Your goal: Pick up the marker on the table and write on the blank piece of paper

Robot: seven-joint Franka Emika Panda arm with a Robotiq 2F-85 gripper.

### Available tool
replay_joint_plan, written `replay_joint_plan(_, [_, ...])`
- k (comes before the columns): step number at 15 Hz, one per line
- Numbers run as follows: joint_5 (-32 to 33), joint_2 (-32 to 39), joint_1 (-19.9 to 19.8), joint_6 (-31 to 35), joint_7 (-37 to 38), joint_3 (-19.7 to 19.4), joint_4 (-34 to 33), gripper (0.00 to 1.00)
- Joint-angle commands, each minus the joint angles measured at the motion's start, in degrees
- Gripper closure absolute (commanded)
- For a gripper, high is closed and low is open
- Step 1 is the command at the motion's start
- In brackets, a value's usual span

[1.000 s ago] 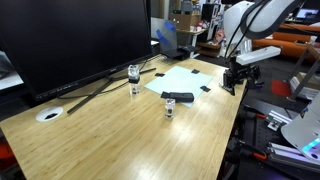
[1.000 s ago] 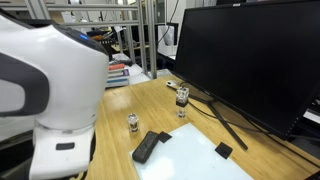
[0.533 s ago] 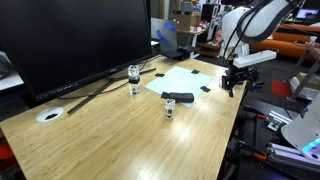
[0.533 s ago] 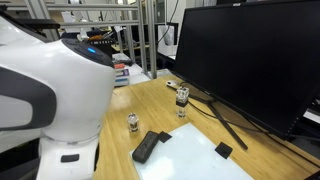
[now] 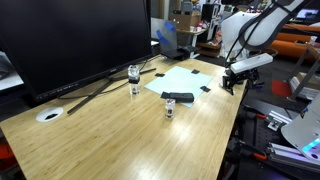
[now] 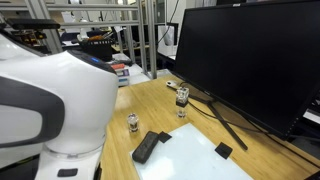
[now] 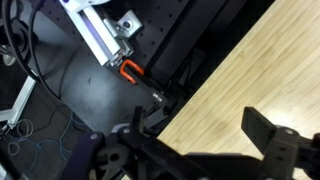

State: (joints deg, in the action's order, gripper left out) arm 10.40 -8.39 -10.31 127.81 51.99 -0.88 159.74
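Observation:
The blank piece of paper (image 5: 184, 79) lies flat on the light-wood table (image 5: 120, 140), with black tape at its corners; it also shows at the lower edge (image 6: 195, 160). I cannot pick out the marker in any view. My gripper (image 5: 231, 82) hangs at the table's edge, a short way off the paper's nearest corner. In the wrist view my gripper (image 7: 200, 128) is open with nothing between its fingers (image 7: 265, 138), over bare wood right at the table edge (image 7: 215, 85).
A flat black block (image 5: 180, 97) lies on the paper's edge (image 6: 150, 147). Two small clear jars (image 5: 133, 76) (image 5: 169, 110) stand near it. A large monitor (image 5: 70, 40) fills the back, and a white disc (image 5: 48, 115) lies apart. My white arm (image 6: 50, 110) blocks one side.
The arm has shifted a little: its white body fills more of one exterior view, and the wrist has turned slightly at the table edge. Gripper stays open.

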Motion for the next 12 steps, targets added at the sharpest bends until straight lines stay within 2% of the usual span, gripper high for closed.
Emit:
replay_joint_plan(1, [9.04,1.79,-1.25,4.67,9.43,-0.69,-0.08,0.0])
replay_joint_plan(3, [12.32,3.01,-1.42,6.03,13.11,-1.72,-0.11,0.0])
replay_joint_plan(4, [9.86,1.8,-0.14,3.82,10.43,-1.89,-0.12,0.0])
replay_joint_plan(12, [13.11,2.5,-0.22,5.26,13.06,-2.34,-0.2,0.0])
